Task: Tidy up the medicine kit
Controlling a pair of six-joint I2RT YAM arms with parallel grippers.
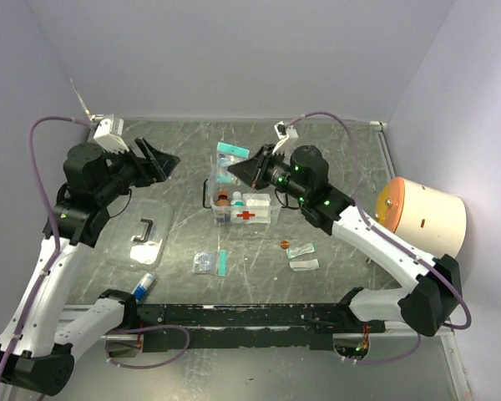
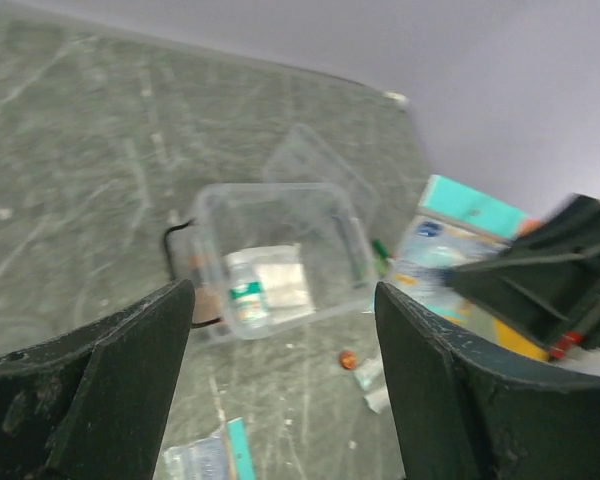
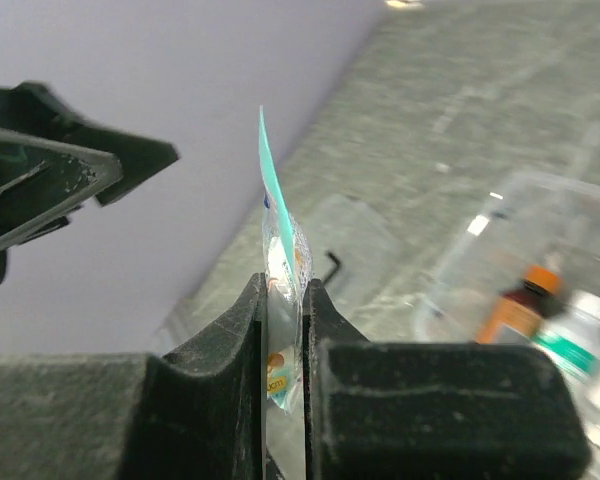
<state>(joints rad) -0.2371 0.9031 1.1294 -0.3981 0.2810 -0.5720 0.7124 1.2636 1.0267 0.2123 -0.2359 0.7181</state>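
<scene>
Grey scratched tabletop (image 1: 351,159) bears the medicine kit (image 1: 246,209), a clear box with a red cross and small bottles inside. It stands just on the near side of the right gripper (image 1: 236,170), whose jaws are pinched tight on a flat teal-edged packet (image 1: 234,151) held on edge in the air. To that gripper's left, well apart, the left gripper (image 1: 164,163) hangs with jaws spread wide and nothing between them; the kit sits out ahead of it, and a clear lid (image 1: 146,234) with a black handle lies on its near side
</scene>
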